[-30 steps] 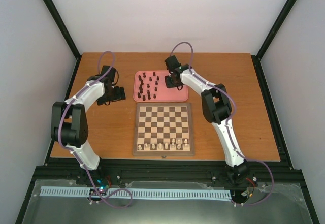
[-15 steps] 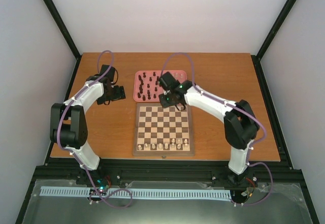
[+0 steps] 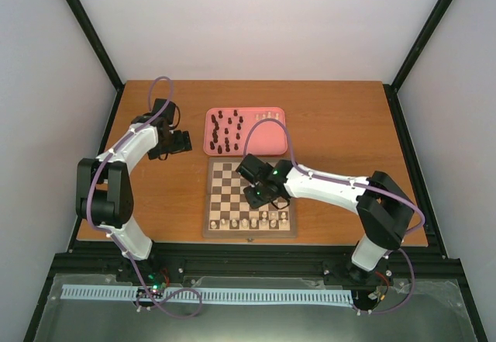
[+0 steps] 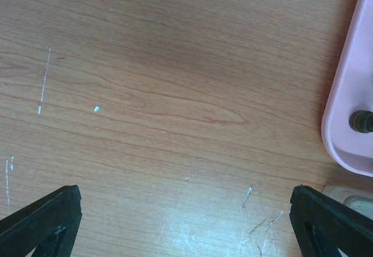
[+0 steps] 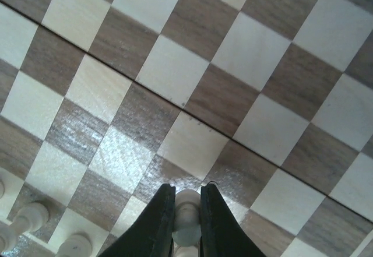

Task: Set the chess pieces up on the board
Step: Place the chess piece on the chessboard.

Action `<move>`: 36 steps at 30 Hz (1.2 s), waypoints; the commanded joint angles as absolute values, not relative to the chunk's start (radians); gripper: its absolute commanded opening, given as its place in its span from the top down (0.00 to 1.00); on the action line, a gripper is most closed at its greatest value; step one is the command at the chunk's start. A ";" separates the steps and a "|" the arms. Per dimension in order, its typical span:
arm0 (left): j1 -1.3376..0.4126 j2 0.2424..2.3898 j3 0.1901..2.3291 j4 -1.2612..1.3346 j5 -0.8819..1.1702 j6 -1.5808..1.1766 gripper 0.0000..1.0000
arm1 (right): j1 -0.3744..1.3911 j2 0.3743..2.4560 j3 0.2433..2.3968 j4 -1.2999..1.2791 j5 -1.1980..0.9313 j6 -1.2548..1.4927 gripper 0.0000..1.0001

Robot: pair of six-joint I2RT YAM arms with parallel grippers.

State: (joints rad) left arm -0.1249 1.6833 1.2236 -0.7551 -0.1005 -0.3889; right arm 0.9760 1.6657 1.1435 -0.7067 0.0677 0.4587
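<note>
The right gripper [image 5: 187, 194] pinches a cream-white piece [image 5: 187, 206] upright over the board [image 5: 245, 47], near its centre; the white row [image 3: 248, 221] stands along the 6 o'clock edge. Best to lower it straight onto a free square just 12 o'clock of that row, then release gently. The left gripper [image 4: 186, 222] hangs spread over the table [image 4: 175, 94], pink tray [image 4: 349, 94] at 3 o'clock

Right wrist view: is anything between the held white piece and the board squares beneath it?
Nothing visible. The right gripper holds the cream piece over bare board squares; other cream pieces stand off to the lower left.
</note>
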 commanded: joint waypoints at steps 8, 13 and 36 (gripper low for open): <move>-0.129 1.653 1.228 -0.740 -0.100 -0.379 0.00 | 1.051 1.625 1.110 -0.690 0.053 0.499 0.93; -0.129 1.654 1.226 -0.737 -0.102 -0.381 0.00 | 1.063 1.608 1.092 -0.697 0.046 0.509 0.93; -0.129 1.643 1.221 -0.737 -0.107 -0.378 0.00 | 1.074 1.684 1.108 -0.697 0.024 0.486 0.92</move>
State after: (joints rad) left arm -0.1249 1.6779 1.2194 -0.7547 -0.1013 -0.3889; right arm 1.0626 1.6688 1.0908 -0.6991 0.0071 0.4904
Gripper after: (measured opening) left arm 0.997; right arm 0.100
